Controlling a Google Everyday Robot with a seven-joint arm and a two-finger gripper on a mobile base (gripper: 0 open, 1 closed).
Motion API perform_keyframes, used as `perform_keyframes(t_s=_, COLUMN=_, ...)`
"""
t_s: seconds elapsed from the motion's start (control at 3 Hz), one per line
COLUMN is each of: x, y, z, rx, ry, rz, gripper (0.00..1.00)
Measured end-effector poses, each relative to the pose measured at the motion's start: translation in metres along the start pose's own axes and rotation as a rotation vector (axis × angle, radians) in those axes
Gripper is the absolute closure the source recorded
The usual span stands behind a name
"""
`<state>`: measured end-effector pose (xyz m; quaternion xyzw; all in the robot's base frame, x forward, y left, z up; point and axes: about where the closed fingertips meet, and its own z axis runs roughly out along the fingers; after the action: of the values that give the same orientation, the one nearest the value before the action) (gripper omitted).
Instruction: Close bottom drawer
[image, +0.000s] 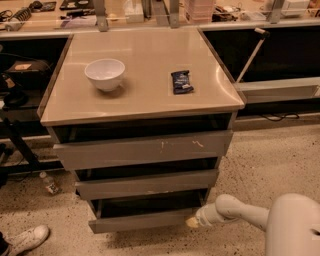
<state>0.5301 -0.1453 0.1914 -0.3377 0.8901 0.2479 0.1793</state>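
Camera view showed the bottom drawer (140, 220), lowest of 3, standing part-open below the surface (150, 95). Pincer (192, 223) sat at its front's right end; whether released or clenched could not be told. Recommended: push squarely inward, nearer the front's middle, to avoid racking.

Robotics lab: cluttered workbenches (240, 17), claw (192, 222) at bottom drawer (140, 220).

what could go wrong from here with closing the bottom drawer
1. The claw sits at the far right end of the bottom drawer front, so an off-centre push may skew it and jam it.
2. That close to the corner, the claw might slip off the edge.
3. The middle drawer juts out just above; the arm could catch it.
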Motion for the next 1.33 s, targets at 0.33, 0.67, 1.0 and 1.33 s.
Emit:
perform_keyframes(t_s=0.33, x=0.0000, y=0.0000, z=0.0000, rx=0.000, ry=0.000, rz=0.000, gripper=0.35)
perform_keyframes(t_s=0.67, x=0.0000, y=0.0000, z=0.0001, rx=0.000, ry=0.000, rz=0.000, gripper=0.11)
perform_keyframes(t_s=1.0, x=0.0000, y=0.0001, z=0.0001, rx=0.000, ry=0.000, rz=0.000, gripper=0.00)
perform_keyframes(t_s=1.33, x=0.0001, y=0.0002, z=0.0002, rx=0.000, ry=0.000, rz=0.000, gripper=0.00)
